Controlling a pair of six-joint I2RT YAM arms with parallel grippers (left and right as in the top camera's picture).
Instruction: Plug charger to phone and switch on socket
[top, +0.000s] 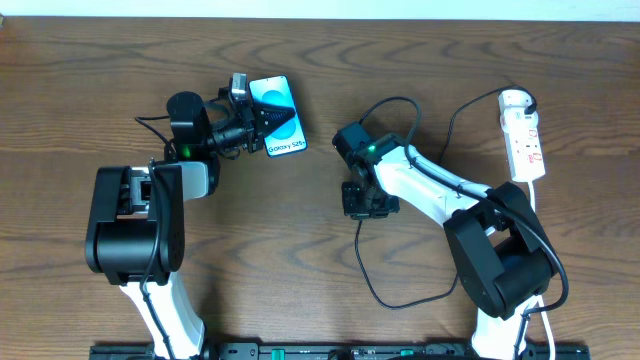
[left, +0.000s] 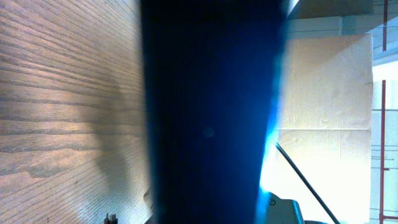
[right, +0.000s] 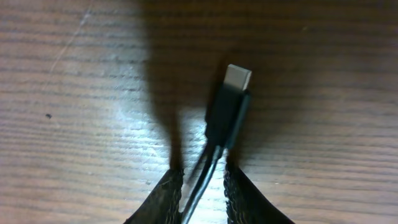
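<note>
One phone (top: 277, 117), one charger (right: 227, 109), one socket (top: 523, 135). The phone sits between the left fingers (top: 252, 122), which are clamped tight on its edge. The charger's tip pokes just beyond the right fingers (right: 166, 196). These stand narrow either side of its cable; I cannot tell whether they pinch it. The socket lies well apart from both.

The phone (left: 211, 112) fills the left wrist view as a dark blur.

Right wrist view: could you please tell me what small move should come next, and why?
Probably close the right gripper on the charger: its fingers straddle the cable behind the tip with slim gaps showing, so it looks ungripped.
</note>
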